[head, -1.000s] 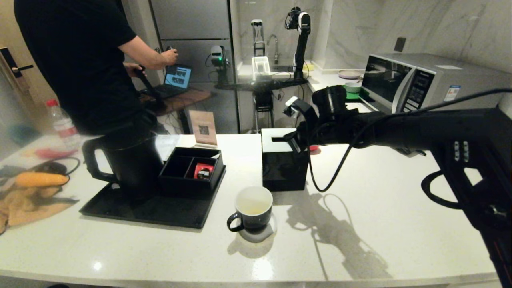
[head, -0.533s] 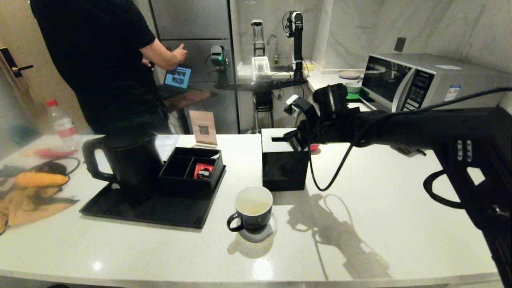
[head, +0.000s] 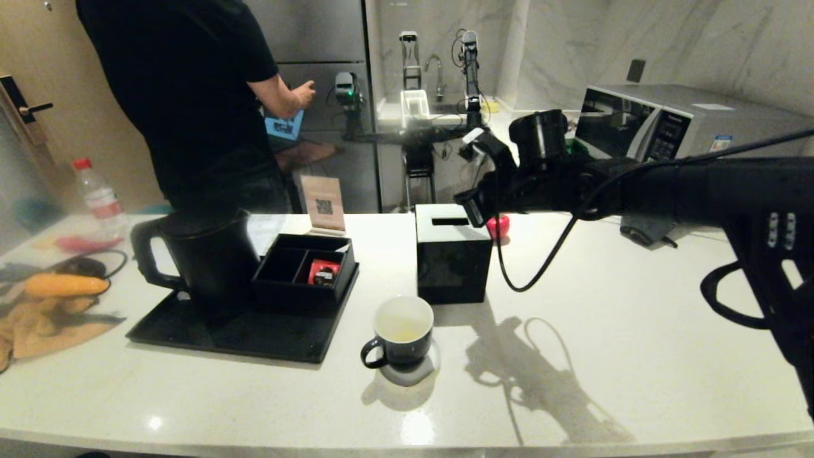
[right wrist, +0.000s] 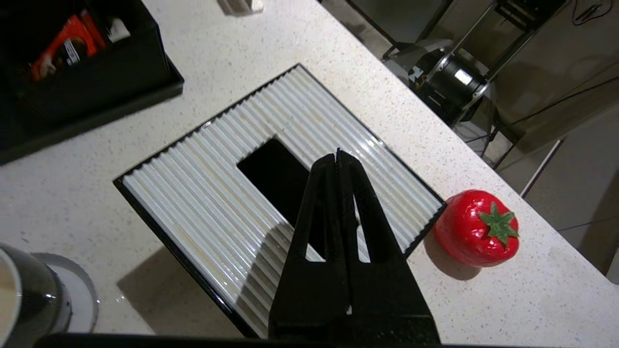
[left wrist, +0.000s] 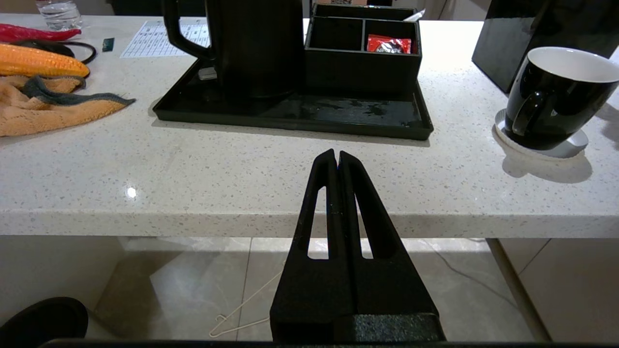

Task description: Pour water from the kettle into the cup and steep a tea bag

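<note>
The black kettle (head: 210,261) (left wrist: 256,43) stands on the left of a black tray (head: 254,337). To the right of the tray, the dark cup (head: 404,331) (left wrist: 556,96) rests on a pale coaster, its white inside tinted faintly yellow at the bottom. I see no stream of water, and no tea bag shows. My right gripper (head: 469,205) (right wrist: 337,154) hangs shut and empty above the tissue box (head: 450,254), over its slot. My left gripper (left wrist: 337,153) is shut, parked low at the counter's front edge, out of the head view.
A divided black box on the tray holds a red packet (head: 323,272) (left wrist: 389,44). A red tomato figure (head: 499,226) (right wrist: 476,227) sits behind the tissue box. Corn (head: 60,285) and a cloth lie far left. A person (head: 191,95) stands behind the counter; a microwave (head: 668,127) sits back right.
My right arm has risen and drifted slightly right, lifting its gripper off the tissue box top. The person behind the counter has stepped to the right.
</note>
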